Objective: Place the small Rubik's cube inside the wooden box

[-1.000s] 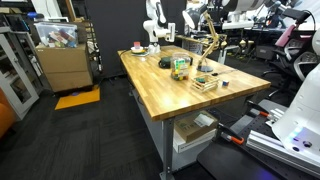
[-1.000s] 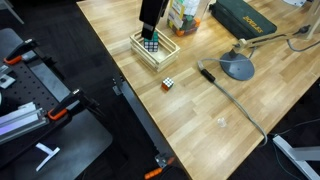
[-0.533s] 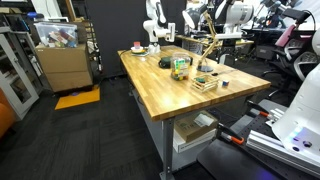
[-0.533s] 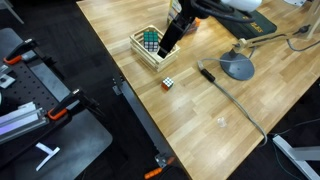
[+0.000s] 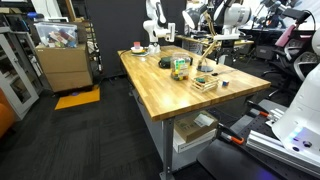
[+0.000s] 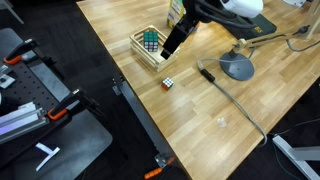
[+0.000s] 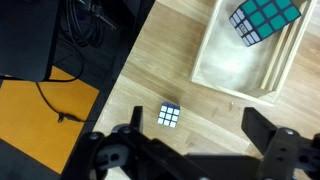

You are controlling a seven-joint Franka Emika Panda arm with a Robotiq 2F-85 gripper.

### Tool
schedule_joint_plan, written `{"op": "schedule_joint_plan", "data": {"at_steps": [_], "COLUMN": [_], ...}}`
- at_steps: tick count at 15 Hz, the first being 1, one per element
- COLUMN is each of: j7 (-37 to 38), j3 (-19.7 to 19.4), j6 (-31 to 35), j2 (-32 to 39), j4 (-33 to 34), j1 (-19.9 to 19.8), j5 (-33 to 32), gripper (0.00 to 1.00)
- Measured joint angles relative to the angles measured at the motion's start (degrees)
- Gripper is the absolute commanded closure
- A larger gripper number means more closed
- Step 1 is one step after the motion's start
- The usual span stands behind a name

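Observation:
The small Rubik's cube point(image 6: 169, 84) lies on the wooden table near its edge, and in the wrist view point(image 7: 170, 117) it sits just inside my left finger. The low pale wooden box point(image 6: 148, 57) stands a short way from it and holds a larger Rubik's cube point(image 6: 151, 41). In the wrist view the wooden box point(image 7: 232, 60) is at the upper right, with the larger cube point(image 7: 265, 20) in its far corner. My gripper point(image 6: 167, 47) hangs open and empty beside the box, above the table between box and small cube; its fingers point(image 7: 197, 125) are spread wide.
A green-and-white blocky thing point(image 6: 180, 15) stands behind the box. A grey lamp base point(image 6: 238, 67) with a cable point(image 6: 232, 98) and a dark case point(image 6: 245, 18) lie to the side. The table edge point(image 6: 125, 85) is close to the small cube, with dark floor beyond.
My gripper has moved from above the box to the side of it, toward the small cube. The larger cube stays in the box; the small cube has not moved.

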Motion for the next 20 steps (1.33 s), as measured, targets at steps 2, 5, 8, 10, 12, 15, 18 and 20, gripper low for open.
{"op": "schedule_joint_plan", "data": {"at_steps": [2,5,8,10,12,15,18,20], "j7": [0.0,0.2,0.3,0.4,0.9,2.5,4.3,5.5], "j3": [0.0,-0.6,-1.6,-2.0,-2.0,-2.0,-2.0,-2.0], "j6": [0.4,1.3,2.4,2.8,2.8,2.8,2.8,2.8], "j2": [0.2,1.6,4.3,6.3,8.2,11.3,14.6,16.9], "j4": [0.0,0.1,0.3,0.8,1.5,3.3,5.4,6.8], "j1": [0.0,-0.2,-1.1,-1.8,-2.3,-2.4,-2.3,-2.3], "j5": [0.1,2.5,4.9,6.1,6.9,7.0,7.0,6.9], "gripper": [0.00,0.00,0.00,0.00,0.00,0.00,0.00,0.00]}}
